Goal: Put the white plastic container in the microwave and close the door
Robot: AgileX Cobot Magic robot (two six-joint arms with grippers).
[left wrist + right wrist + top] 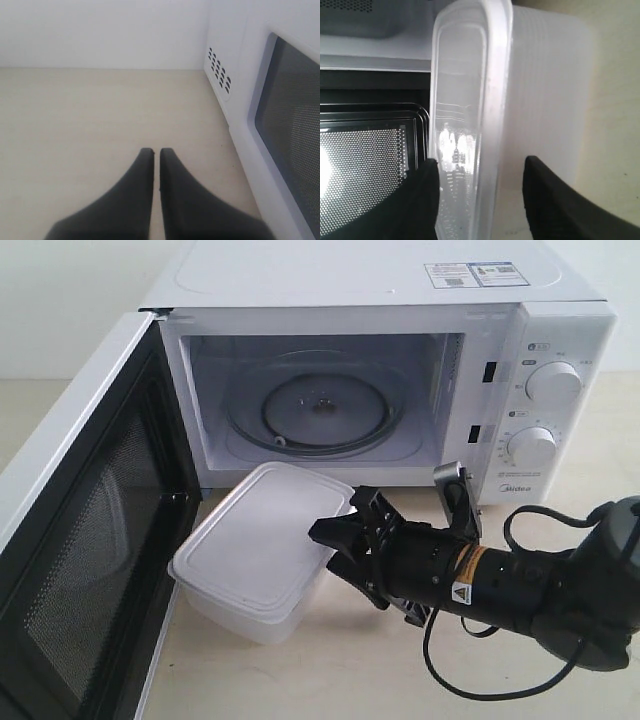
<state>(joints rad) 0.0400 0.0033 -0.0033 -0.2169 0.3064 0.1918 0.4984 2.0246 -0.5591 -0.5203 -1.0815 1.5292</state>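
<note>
Right claw astride white plastic container rim

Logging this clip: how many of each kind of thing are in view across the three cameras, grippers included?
microwave: 1
white plastic container: 1
grippers: 2, the left gripper and the right gripper
Total: 4
</note>
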